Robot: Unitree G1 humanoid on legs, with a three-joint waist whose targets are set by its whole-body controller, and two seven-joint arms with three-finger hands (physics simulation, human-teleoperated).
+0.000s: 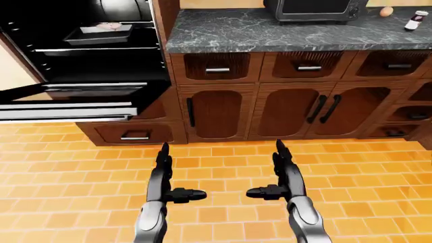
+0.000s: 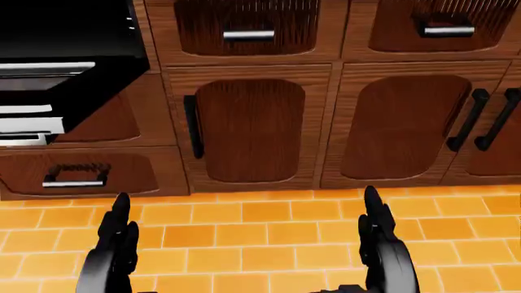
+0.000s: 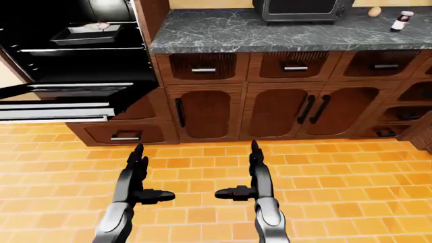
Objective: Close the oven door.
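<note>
The black oven (image 1: 94,55) fills the upper left of the left-eye view. Its door (image 1: 74,98) hangs open and lies flat, sticking out toward me, with a silver handle bar (image 1: 64,112) along its near edge. Inside, a dark tray (image 1: 100,34) with food rests on a rack. My left hand (image 1: 164,172) and right hand (image 1: 280,169) are both open, fingers straight and thumbs turned inward, held low over the tiled floor. Both are well below and to the right of the door, touching nothing.
Brown cabinets (image 1: 297,109) with black handles run right of the oven under a dark marble counter (image 1: 270,30). On the counter stand a toaster oven (image 1: 314,10), an egg (image 1: 386,11) and a small bottle (image 1: 415,20). A drawer (image 1: 135,132) sits under the oven. Orange tiles (image 1: 223,167) cover the floor.
</note>
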